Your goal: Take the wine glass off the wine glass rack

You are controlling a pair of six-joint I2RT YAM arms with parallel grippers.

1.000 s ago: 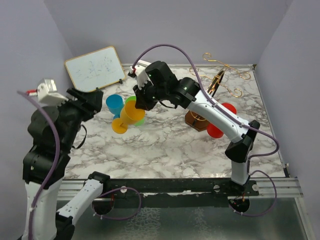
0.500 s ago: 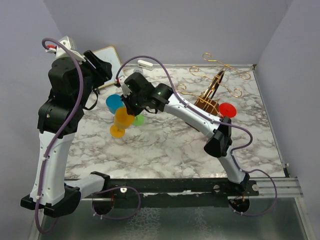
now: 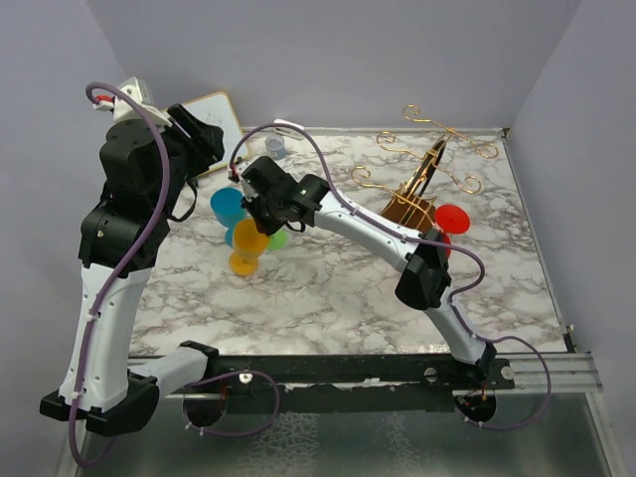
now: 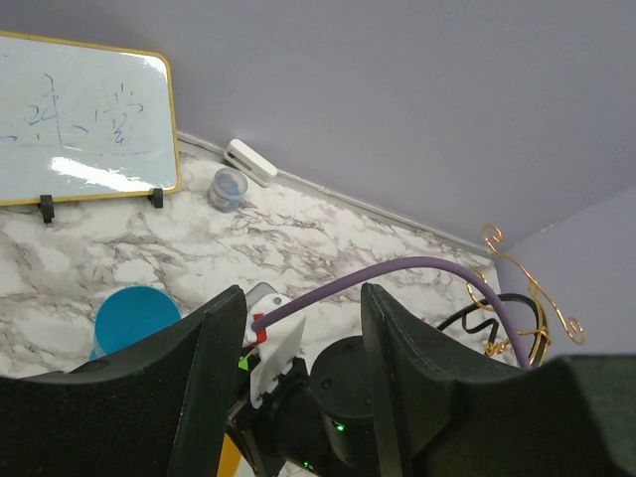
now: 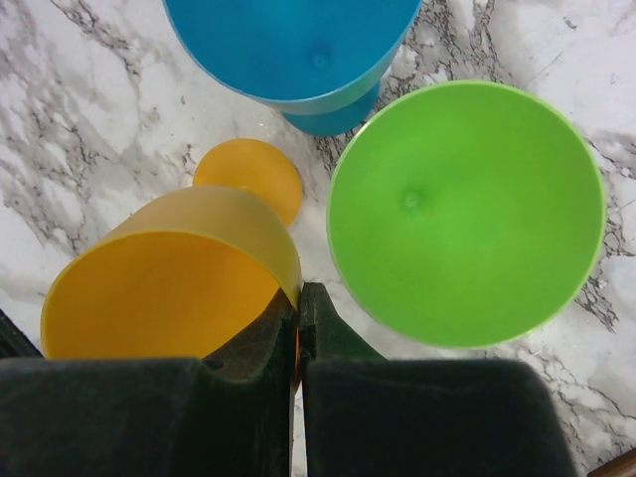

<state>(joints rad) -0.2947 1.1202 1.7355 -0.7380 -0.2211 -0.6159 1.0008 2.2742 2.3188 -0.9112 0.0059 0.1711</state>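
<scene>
Lowered over the last second: orange wine glass [image 3: 248,241], now well apart from the wine glass rack [image 3: 422,189] at far right, and just beside a blue glass [image 5: 288,40] and a green glass [image 5: 467,214] left of centre. Judged already off the rack, with only setting down and release left. Pinched narrowly at the rim by the right gripper [image 5: 298,303]. Opaque orange, tilted, round foot down toward the marble table [image 3: 328,288]; cannot tell whether touching. Raised high at far left with fingers about half open and empty: left gripper [image 4: 303,293].
</scene>
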